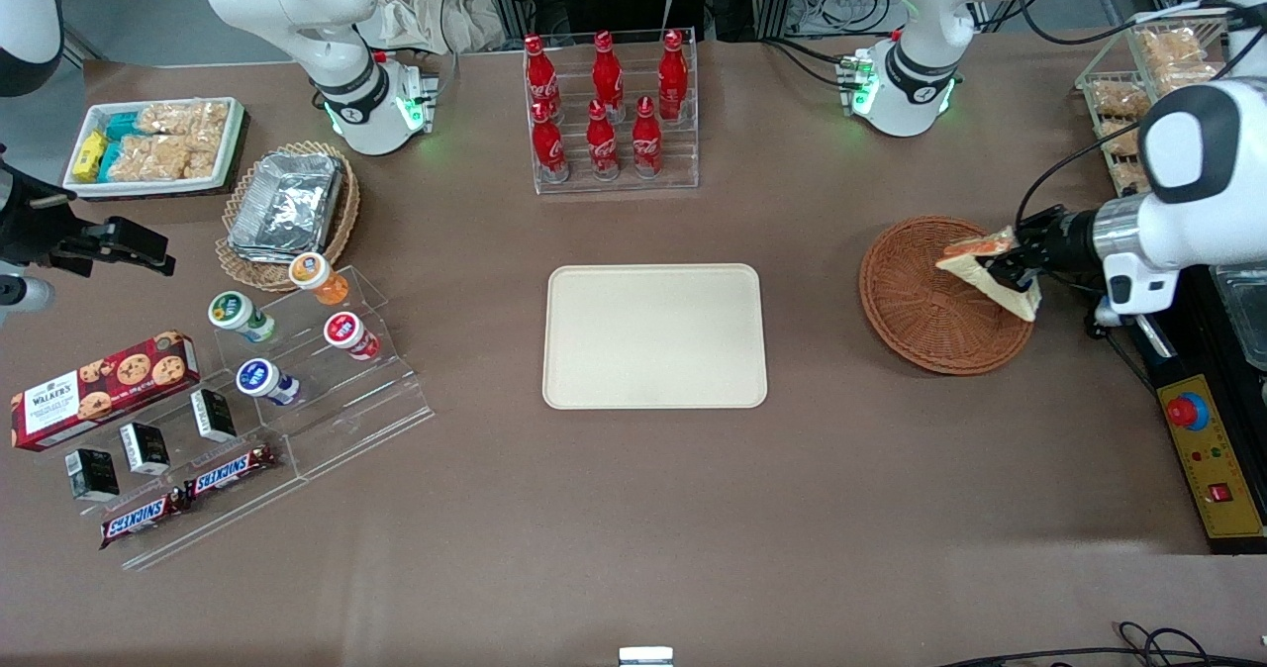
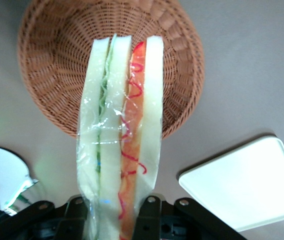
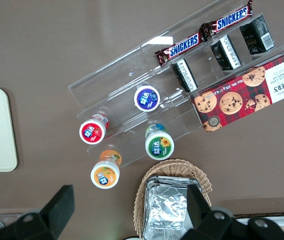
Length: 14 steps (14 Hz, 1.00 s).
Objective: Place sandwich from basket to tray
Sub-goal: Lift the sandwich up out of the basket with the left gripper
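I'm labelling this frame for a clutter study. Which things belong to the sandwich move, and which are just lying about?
Part of the job:
- triangular white-bread sandwich, clamped in the left claw above the basket
- round reddish-brown wicker basket
- plain cream rectangular tray

Just lying about:
- red cola bottles in a clear rack
- foil containers
- yoghurt cups
- Snickers bars
- red cookie box

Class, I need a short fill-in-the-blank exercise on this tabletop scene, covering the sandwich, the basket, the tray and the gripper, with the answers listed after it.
1. The gripper has its jaws shut on the ____.
2. The sandwich hangs above the woven ____, not resting in it.
3. The cream tray has ____ on it.
4. Six red ____ stand in the clear rack, farther from the front camera than the tray.

Missing words: sandwich; basket; nothing; bottles
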{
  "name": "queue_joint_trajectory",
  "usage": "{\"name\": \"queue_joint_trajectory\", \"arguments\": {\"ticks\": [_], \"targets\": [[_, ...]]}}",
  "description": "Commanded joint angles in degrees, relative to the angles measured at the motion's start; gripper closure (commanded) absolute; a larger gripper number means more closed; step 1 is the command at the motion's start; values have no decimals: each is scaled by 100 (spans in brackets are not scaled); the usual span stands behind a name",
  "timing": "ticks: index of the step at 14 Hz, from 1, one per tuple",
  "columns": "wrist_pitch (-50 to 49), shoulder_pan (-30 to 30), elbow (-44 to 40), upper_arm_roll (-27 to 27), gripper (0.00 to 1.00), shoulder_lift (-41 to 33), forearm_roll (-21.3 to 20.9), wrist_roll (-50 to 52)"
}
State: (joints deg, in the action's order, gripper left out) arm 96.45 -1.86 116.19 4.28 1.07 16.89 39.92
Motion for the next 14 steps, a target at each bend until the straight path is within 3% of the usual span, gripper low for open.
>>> {"name": "queue_joint_trajectory", "arguments": {"ticks": [1,8,14], "targets": [[-705,54,-902,-67,74,130,-186,86],[-909,89,-1502,-1199,74,174,-142,33],[-419,107,-1819,-2245,74,710,86,51]]}}
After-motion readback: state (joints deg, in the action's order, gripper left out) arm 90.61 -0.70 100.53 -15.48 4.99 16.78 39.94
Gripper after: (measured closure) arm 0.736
